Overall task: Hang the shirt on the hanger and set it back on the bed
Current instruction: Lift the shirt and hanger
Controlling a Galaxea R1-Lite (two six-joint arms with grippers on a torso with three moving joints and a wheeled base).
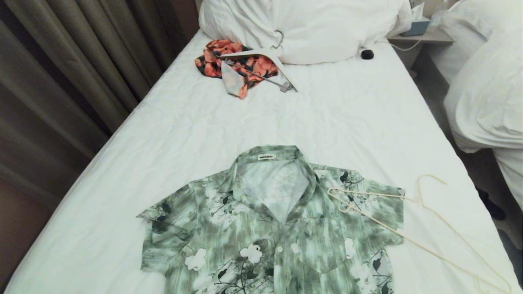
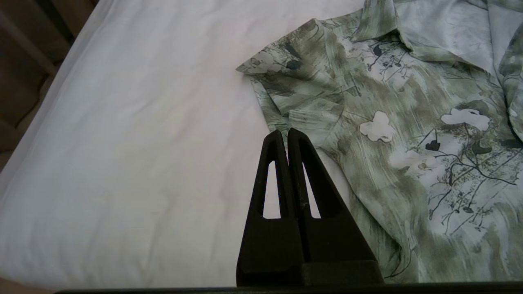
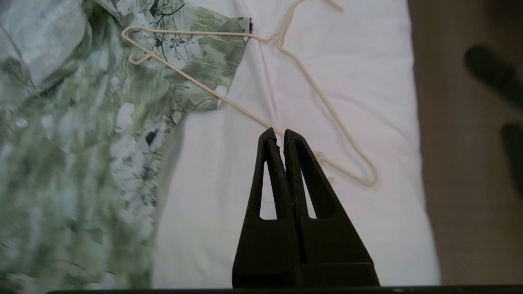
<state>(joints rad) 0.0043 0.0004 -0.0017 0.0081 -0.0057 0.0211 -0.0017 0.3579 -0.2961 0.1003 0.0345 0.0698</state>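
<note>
The green and white flowered shirt (image 1: 278, 228) lies flat and face up on the bed (image 1: 347, 122), collar toward the pillow, its hem cut off by the near edge of the head view. The cream wire hanger (image 1: 369, 193) lies partly on the shirt's right sleeve and partly on the sheet, hook pointing up the bed. Neither gripper shows in the head view. My left gripper (image 2: 284, 131) is shut and empty, above the sheet beside the shirt's (image 2: 408, 122) left sleeve. Over the sheet, my right gripper (image 3: 277, 131) hangs shut and empty above the hanger's (image 3: 192, 32) lower bar, beside the shirt (image 3: 81, 143).
An orange-red floral garment (image 1: 229, 61) with a wide white hanger (image 1: 261, 55) lies near the big white pillow (image 1: 310, 28). A small black object (image 1: 367, 54) sits by the pillow. Curtains (image 1: 61, 61) border the left side; a neighbouring bed (image 1: 486, 102) stands right.
</note>
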